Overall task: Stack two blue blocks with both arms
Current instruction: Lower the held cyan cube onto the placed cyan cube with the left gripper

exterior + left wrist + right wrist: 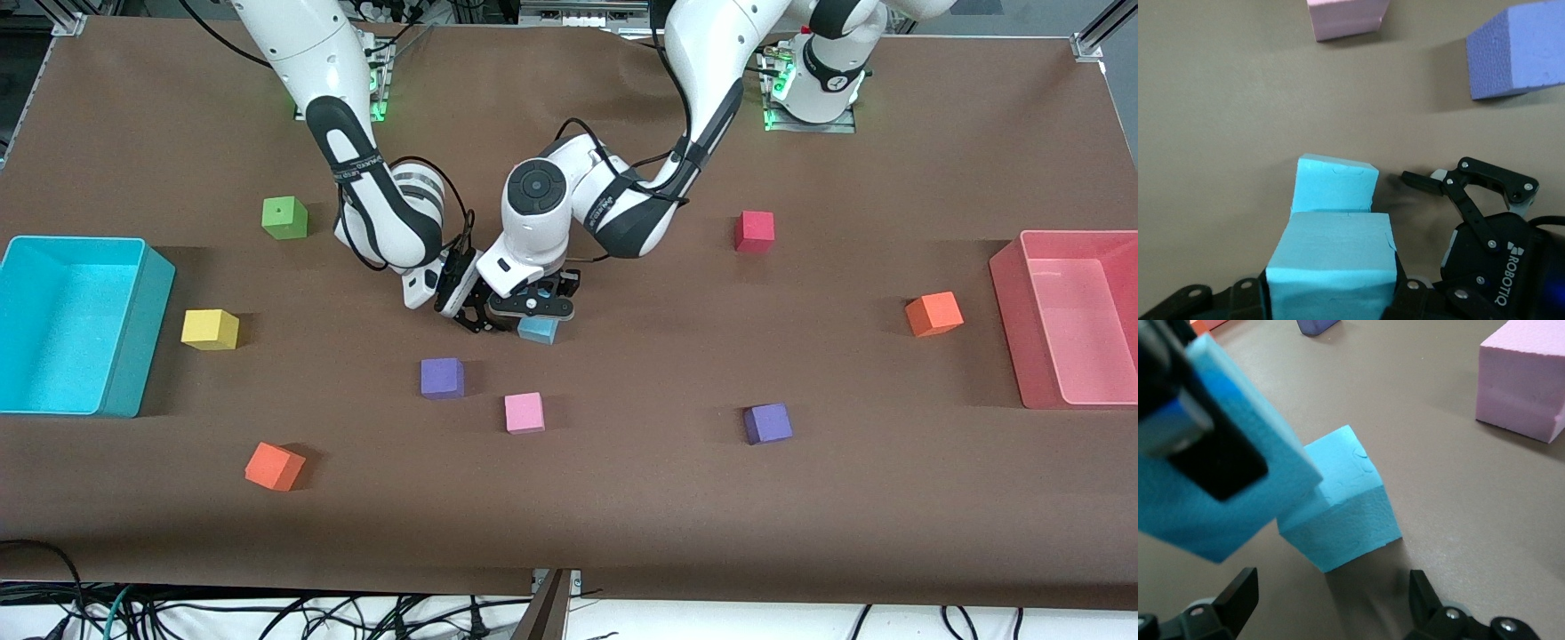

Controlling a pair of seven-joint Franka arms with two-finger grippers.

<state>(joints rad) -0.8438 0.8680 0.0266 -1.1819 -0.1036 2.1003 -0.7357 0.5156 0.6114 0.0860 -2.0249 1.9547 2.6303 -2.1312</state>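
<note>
the left gripper (532,313) grips one blue block (1331,270) in clenched jaws just above the second blue block (1335,187) on the counter (622,498); the right gripper (1331,600) waits beside it, jaws released.

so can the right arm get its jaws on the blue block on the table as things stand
Probably not cleanly. The right gripper is open beside the lower blue block, but the left gripper holds the other blue block right over it, crowding the way.

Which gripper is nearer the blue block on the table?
Right. The left gripper holds the second blue block just over the blue block on the table; the right gripper sits open beside it.
</note>
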